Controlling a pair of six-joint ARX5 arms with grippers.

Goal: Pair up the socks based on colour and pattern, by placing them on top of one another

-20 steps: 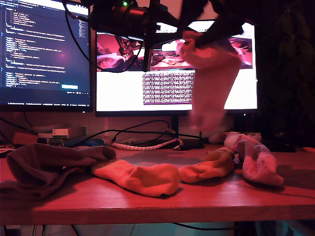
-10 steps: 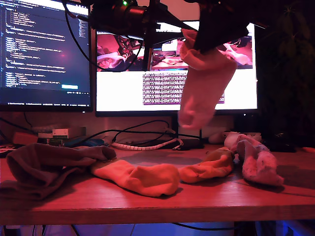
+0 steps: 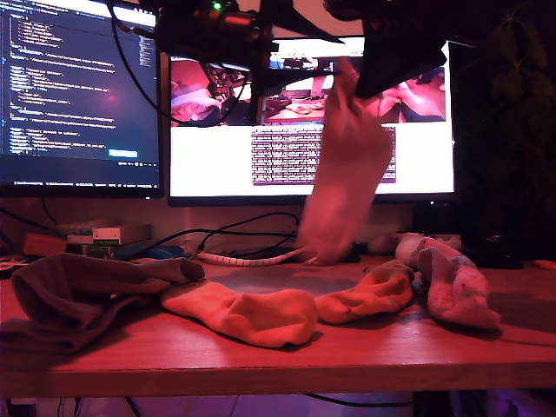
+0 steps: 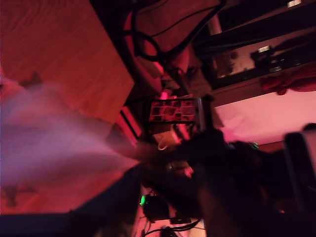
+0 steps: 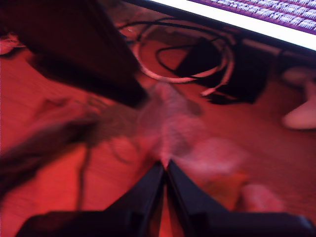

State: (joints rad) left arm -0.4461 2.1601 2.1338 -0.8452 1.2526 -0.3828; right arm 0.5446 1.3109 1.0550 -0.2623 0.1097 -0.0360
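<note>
A pale pink sock (image 3: 343, 174) swings above the tabletop (image 3: 287, 356), pinched in my second pincer (image 5: 165, 165), its tips closed on the cuff. Its fuzzy mate (image 3: 452, 282) lies at the exterior view's right; the next move, apparently, is carrying it there.

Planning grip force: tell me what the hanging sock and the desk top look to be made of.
The hanging pale sock: soft, limp fabric, probably knit; it droops and swings as a motion-blurred shape below my second gripper. Its finish is unclear through the blur. The desk top: wood or wood-look laminate, smooth and matt; faint grain lines show in the first wrist view, but the red light hides its true colour.
</note>
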